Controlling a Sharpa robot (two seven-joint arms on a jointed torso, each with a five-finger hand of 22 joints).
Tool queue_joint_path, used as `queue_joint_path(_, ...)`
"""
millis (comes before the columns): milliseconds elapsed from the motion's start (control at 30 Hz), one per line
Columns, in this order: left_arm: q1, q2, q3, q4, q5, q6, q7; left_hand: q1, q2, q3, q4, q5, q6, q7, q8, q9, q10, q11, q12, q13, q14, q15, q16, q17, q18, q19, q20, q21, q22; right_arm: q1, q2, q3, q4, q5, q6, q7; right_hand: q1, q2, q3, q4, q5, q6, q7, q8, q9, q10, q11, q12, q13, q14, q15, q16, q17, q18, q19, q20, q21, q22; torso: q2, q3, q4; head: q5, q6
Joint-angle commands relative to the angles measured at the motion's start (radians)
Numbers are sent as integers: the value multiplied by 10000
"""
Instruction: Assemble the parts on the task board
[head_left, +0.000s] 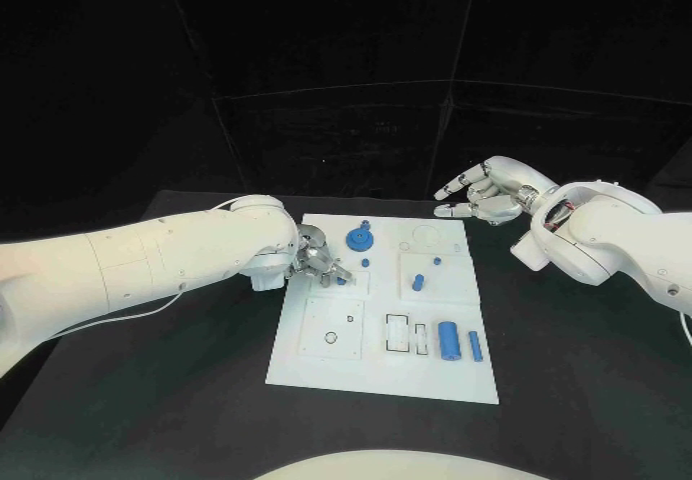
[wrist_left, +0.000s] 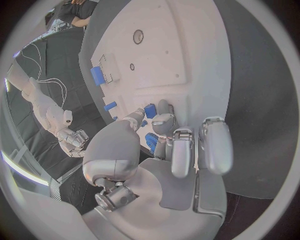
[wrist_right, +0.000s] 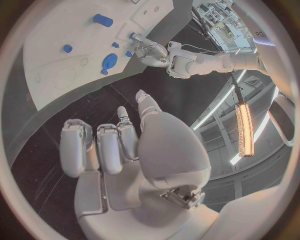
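You had the board (head_left: 329, 372) in front of you, a white plate on the black table (head_left: 173, 400), and the step in hand seemed to be the seating of a small blue part at its left edge. Nearest to you, on the near right of the board, a blue cylinder (head_left: 450, 342) and a thinner blue bar (head_left: 475, 346) lay flat side by side, just beside two empty rectangular slots (head_left: 405, 335); I judge these were not yet assembled. A little farther, at the middle, a short blue peg (head_left: 418, 283) stood or lay near the centre, and a tiny blue piece (head_left: 434, 263) was just beyond it. At the left edge your left hand (head_left: 315, 264) was raised over the board; in the left wrist view its fingertips (wrist_left: 164, 120) were closed around a small blue part (wrist_left: 150, 111), pinched above the white surface, with more blue showing under the fingers. Beyond it a round blue gear (head_left: 359, 239) sat on the board with a small pin (head_left: 366, 222) behind it. Farthest, your right hand (head_left: 488, 192) hovered above the table past the far right corner, holding nothing, its fingers loosely curled and apart. For the next move, I think you needed to press the pinched part straight down into its seat and release only when it stood firm; if it tilted, it could jam.
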Motion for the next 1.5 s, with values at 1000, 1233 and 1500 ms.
queue_joint_path(1000,724,1127,747,-3214,-293,1643,114,1552,194,-1735,298,-75,-819,410,-695,-494,-706,346,-457,-868,1069,169,47,2604,26,-47,97,-584,-847,18,80,5,-148,35,116,58,94,108,-72,14,266,30,8,56,-15,-53,-26,-48,387,474,-93,-112,105,152,-95,-9,-75,483,27,7,-30,87,181)
queue_joint_path(1233,573,1785,733,-4123,-419,1729,186,1592,242,-1834,334,-74,-853,437,-747,-543,-840,370,-588,-1076,1063,190,34,2578,46,-82,115,-655,-952,18,91,5,-132,35,98,67,104,114,-74,11,298,28,8,59,-16,-58,-27,-53,382,477,-93,-112,110,152,-95,-10,-78,482,16,13,-13,104,174)
queue_joint_path(1500,448,2146,730,-4579,-708,1864,226,1658,275,-1891,331,-74,-878,456,-782,-577,-898,388,-628,-1133,1063,205,34,2579,48,-91,130,-668,-966,18,97,5,-126,35,94,64,120,123,-77,7,346,26,8,64,-18,-57,-28,-50,384,475,-95,-123,96,153,-98,-12,-83,475,4,15,-16,106,152)
